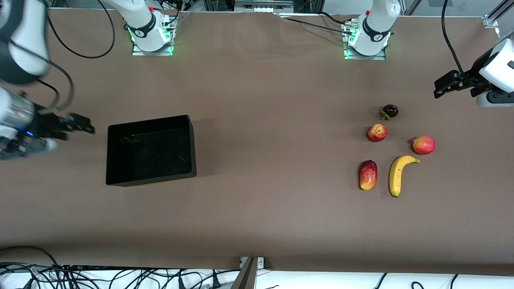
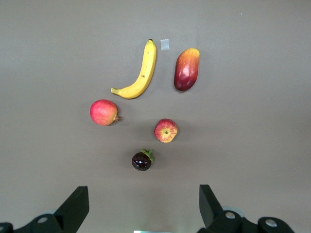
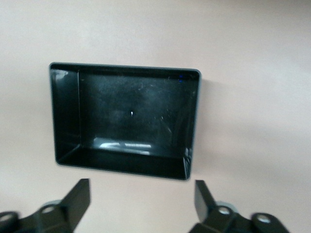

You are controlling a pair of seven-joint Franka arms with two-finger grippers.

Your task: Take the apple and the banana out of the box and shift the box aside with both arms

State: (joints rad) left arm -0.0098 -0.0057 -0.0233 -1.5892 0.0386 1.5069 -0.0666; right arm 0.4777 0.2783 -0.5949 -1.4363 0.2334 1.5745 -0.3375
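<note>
So the box sits empty toward the right arm's end, apple and banana lie out at the left arm's end, and both the right gripper and left gripper hang spread wide with nothing in them, looks basically done.

The box is shiny black, the banana is all yellow, the apple is red with yellow streaks, and the table is brown.

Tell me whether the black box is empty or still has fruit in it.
Empty. The box shows only its bare black floor in the front and right wrist views; the apple and banana lie on the table.
</note>
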